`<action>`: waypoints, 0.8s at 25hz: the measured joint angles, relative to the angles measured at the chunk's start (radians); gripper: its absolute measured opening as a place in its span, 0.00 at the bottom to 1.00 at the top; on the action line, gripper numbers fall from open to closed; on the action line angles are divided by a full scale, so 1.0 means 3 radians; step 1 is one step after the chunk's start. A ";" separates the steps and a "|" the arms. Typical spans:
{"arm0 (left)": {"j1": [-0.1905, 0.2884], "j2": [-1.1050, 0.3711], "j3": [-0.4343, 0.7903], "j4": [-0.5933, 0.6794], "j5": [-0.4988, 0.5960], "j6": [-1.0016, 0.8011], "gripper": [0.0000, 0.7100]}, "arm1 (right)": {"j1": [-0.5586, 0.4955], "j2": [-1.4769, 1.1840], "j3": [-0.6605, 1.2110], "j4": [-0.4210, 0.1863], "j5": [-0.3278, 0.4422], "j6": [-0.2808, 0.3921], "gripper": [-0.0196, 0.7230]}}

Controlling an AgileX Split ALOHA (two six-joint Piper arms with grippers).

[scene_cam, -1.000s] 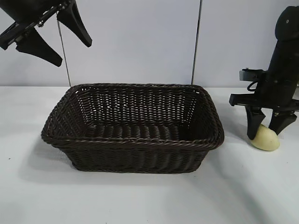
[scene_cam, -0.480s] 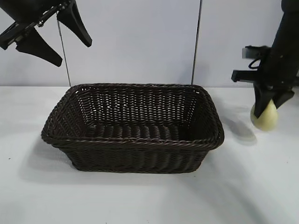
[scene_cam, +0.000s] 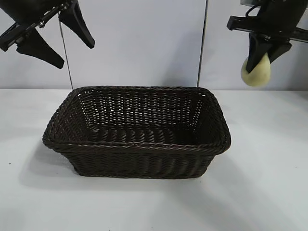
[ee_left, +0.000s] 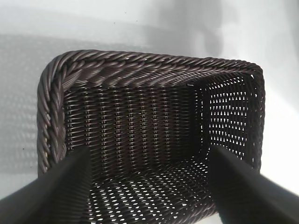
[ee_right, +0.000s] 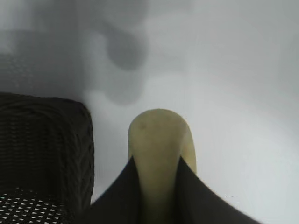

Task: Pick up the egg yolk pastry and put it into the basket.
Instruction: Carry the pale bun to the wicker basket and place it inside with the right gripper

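Observation:
My right gripper (scene_cam: 262, 57) is shut on the pale yellow egg yolk pastry (scene_cam: 255, 72) and holds it high in the air, above the table and just to the right of the basket's right end. The right wrist view shows the pastry (ee_right: 159, 140) squeezed between the two dark fingers (ee_right: 117, 196), with the basket's corner (ee_right: 51, 140) beside it. The dark brown wicker basket (scene_cam: 134, 144) stands in the middle of the white table and holds nothing. My left gripper (scene_cam: 55, 36) hangs open, parked high at the upper left, over the basket's left end (ee_left: 51, 121).
The white table (scene_cam: 260, 192) spreads round the basket. A pale wall with two thin vertical seams (scene_cam: 203, 43) stands behind.
My right gripper closed on the pastry at the table, lifted it well above the table and moved a little left toward the basket. The left arm has not moved.

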State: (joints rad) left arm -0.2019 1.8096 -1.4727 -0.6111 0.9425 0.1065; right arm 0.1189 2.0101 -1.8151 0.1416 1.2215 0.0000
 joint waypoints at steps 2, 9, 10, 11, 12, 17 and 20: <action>0.0000 0.0000 0.0000 0.0000 0.0000 0.0000 0.72 | 0.0113 0.0000 0.0000 0.0012 0.0007 0.0000 0.17; 0.0000 0.0000 0.0000 0.0000 0.0000 0.0000 0.72 | 0.0518 0.0000 0.0000 0.0121 0.0030 0.0000 0.17; 0.0000 0.0000 0.0000 0.0000 0.0000 0.0000 0.72 | 0.0576 0.0000 0.0000 0.0125 0.0030 0.0000 0.17; 0.0000 0.0000 0.0000 0.0000 0.0000 0.0000 0.72 | 0.0633 0.0000 0.0000 0.0125 0.0030 0.0000 0.17; 0.0000 0.0000 0.0000 0.0000 0.0000 0.0000 0.72 | 0.0684 0.0000 0.0000 0.0128 0.0030 0.0000 0.17; 0.0000 0.0000 0.0000 0.0000 0.0000 0.0000 0.72 | 0.0961 0.0003 0.0000 0.0132 0.0003 0.0023 0.17; 0.0000 0.0000 0.0000 0.0000 0.0000 0.0000 0.72 | 0.1096 0.0019 0.0000 0.0138 -0.0077 0.0023 0.17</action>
State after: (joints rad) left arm -0.2019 1.8096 -1.4727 -0.6111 0.9425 0.1065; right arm 0.4478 2.0159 -1.8151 0.1830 1.1985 0.0070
